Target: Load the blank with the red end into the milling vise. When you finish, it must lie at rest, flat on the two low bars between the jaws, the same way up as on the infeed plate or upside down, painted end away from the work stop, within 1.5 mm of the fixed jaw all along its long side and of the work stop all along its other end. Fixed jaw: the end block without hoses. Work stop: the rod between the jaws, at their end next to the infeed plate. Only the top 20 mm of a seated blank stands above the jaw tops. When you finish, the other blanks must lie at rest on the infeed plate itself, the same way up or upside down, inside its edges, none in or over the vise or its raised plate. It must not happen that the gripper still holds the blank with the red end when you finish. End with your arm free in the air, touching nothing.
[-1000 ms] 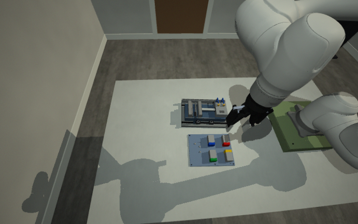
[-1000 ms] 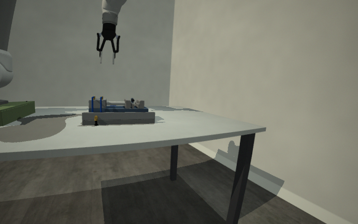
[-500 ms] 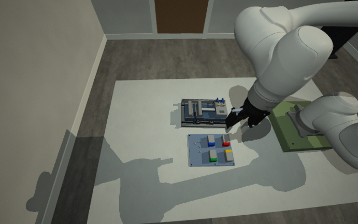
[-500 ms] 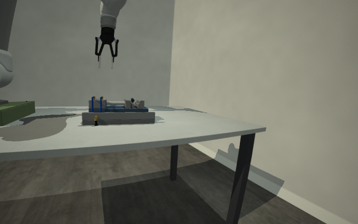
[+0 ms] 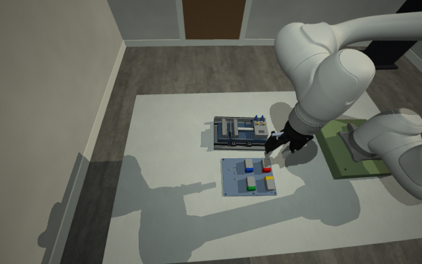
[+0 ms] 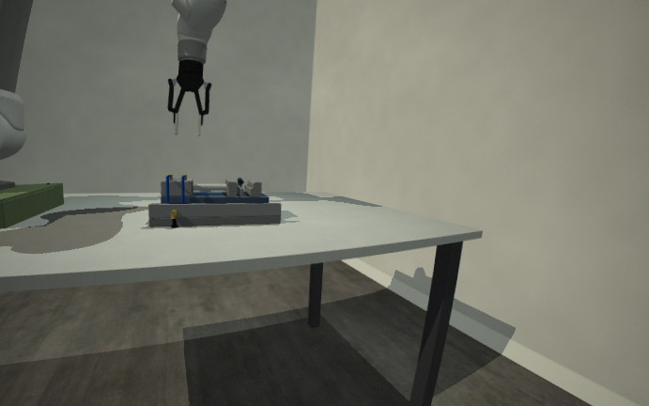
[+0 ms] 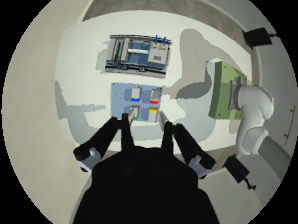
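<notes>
Workshop-like room: milling vise (image 5: 261,128) (image 6: 175,190) (image 7: 158,56) on table (image 5: 169,131) (image 6: 341,222) (image 7: 75,65).

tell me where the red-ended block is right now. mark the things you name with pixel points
In the top view the red-ended block (image 5: 265,165) (image 7: 154,96) lies on the blue plate (image 5: 230,187) (image 7: 116,112), at its right edge, between the blue-ended block (image 5: 248,165) (image 7: 135,94) and that edge, above the yellow-ended one (image 5: 269,183) (image 7: 153,114).

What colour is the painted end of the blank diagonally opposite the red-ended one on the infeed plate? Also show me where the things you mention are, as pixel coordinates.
Green (image 5: 251,188); clearest from the top.
</notes>
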Controlling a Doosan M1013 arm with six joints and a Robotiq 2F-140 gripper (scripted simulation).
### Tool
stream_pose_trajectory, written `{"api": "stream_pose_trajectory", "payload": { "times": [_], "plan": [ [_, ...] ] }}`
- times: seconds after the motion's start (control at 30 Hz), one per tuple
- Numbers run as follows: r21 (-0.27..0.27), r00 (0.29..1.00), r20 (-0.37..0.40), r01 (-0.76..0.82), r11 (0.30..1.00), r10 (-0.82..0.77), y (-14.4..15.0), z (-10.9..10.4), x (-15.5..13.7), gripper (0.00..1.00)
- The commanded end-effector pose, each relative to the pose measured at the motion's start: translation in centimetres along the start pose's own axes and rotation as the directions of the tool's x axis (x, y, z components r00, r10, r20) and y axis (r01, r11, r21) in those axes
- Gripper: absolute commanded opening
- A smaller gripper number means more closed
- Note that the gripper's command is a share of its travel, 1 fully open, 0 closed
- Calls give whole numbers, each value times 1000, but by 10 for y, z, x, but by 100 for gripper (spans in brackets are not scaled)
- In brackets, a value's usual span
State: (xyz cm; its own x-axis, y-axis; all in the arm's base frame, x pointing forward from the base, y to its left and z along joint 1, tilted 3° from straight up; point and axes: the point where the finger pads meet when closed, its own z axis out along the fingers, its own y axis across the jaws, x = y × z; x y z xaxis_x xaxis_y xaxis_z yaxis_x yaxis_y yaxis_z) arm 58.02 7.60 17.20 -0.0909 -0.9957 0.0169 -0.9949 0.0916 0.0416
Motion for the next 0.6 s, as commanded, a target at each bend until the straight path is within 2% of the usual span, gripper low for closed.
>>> {"api": "stream_pose_trajectory", "payload": {
  "times": [0.0,0.2,0.27,0.57],
  "plan": [
    [0,1000,0,0,1000,0,2,8,2,43],
    [0,1000,0,0,1000,0,7,27,6,43],
    [0,1000,0,0,1000,0,7,27,6,43],
    [0,1000,0,0,1000,0,16,60,14,43]
  ]
}}
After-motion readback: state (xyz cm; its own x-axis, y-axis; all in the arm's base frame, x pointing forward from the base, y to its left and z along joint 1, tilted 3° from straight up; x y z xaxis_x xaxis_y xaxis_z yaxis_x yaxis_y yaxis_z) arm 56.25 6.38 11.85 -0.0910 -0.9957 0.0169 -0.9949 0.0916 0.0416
